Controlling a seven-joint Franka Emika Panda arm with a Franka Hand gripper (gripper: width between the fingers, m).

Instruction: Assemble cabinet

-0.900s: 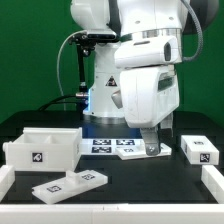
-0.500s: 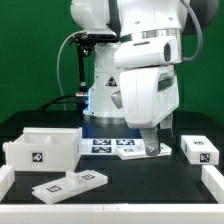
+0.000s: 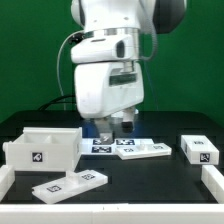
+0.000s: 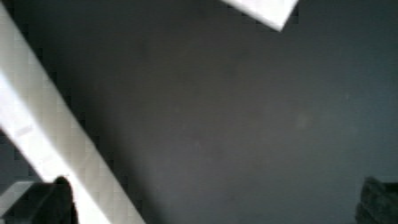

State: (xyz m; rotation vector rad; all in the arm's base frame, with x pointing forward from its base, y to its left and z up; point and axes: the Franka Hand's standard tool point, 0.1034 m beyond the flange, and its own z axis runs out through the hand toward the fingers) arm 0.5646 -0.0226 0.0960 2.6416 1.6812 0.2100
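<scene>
The exterior view is bright and evenly lit from above: the glossy arm [image 3: 110,75] carries soft glare and looks slightly smeared, while the white box [image 3: 40,148] throws only a faint shadow on the black table [image 3: 150,180]. The wrist view is dim, grainy and out of focus, its pale bar [image 4: 39,100] soft-edged against the dark ground.

We see a matte black worktop [image 3: 150,185] carrying loose white parts. An open-topped white box [image 3: 42,148] with a marker tag on its front sits toward the exterior view's left. Nearer the camera lies a flat white panel [image 3: 70,183] bearing two tags. Mid-worktop, the marker board [image 3: 100,145] lies flat, with a thin white panel [image 3: 148,151] just beside its right end. A small white tagged block [image 3: 199,149] rests well apart on the right.
</scene>
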